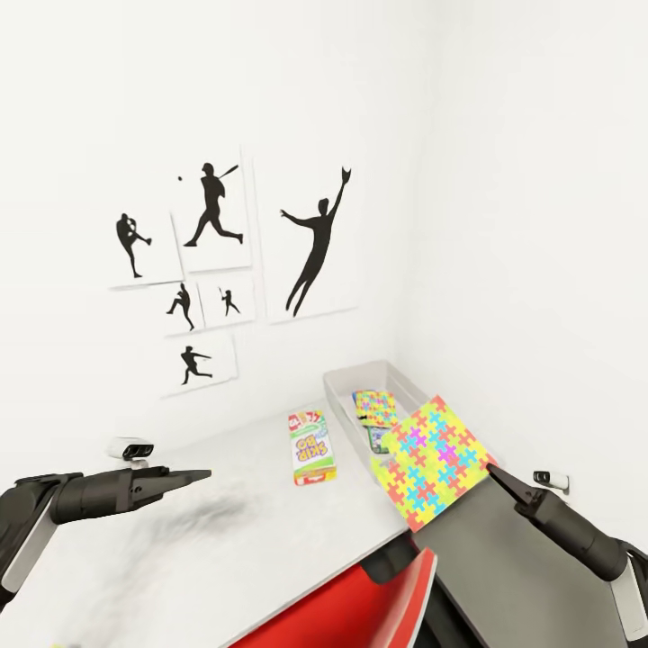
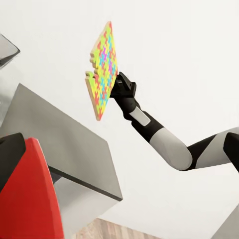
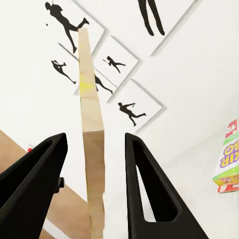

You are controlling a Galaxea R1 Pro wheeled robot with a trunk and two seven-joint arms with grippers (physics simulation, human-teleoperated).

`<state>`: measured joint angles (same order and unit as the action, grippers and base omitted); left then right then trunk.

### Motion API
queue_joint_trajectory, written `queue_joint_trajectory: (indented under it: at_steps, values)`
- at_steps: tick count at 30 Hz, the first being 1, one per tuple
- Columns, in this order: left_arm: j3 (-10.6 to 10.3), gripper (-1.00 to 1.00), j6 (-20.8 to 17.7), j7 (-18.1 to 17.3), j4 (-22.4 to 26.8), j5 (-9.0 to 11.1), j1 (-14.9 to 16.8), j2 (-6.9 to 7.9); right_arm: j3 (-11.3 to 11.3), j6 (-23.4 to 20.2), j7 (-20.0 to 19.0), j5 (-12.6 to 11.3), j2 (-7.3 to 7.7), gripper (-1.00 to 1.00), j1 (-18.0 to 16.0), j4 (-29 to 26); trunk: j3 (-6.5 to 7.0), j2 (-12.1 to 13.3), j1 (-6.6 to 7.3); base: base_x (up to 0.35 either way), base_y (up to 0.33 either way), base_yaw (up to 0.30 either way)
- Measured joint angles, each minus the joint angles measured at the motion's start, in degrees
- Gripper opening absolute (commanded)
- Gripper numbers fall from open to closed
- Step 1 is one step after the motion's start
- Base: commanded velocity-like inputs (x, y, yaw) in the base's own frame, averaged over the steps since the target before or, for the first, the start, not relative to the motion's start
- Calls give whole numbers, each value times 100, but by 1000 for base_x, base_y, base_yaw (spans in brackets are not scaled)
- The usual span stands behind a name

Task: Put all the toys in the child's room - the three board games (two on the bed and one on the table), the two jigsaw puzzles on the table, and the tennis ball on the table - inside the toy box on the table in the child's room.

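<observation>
The puzzle, thin, stiff and probably light, hangs tilted above the desk beside the toy box, its edge between the right hand's fingers; left hand looks empty.

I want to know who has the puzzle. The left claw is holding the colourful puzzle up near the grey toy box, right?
Not quite. The right claw holds the puzzle, not the left one. The head view shows it gripping the puzzle's edge near the grey toy box, while the left claw holds nothing over the table.
</observation>
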<state>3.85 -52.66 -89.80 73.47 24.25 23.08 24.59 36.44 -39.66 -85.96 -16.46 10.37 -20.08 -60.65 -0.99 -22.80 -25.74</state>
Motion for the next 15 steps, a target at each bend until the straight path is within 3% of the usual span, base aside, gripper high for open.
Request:
queue_joint_trajectory:
  at_steps: [11,15]
  values:
    - [-4,100,1,0,1,0,0,0,8,0,-13,-4,4,-100,0,0,0,-1,0,41,32,0]
    - [-5,100,0,0,1,0,0,0,7,0,-13,-8,3,-100,0,0,0,-1,1,159,4,0]
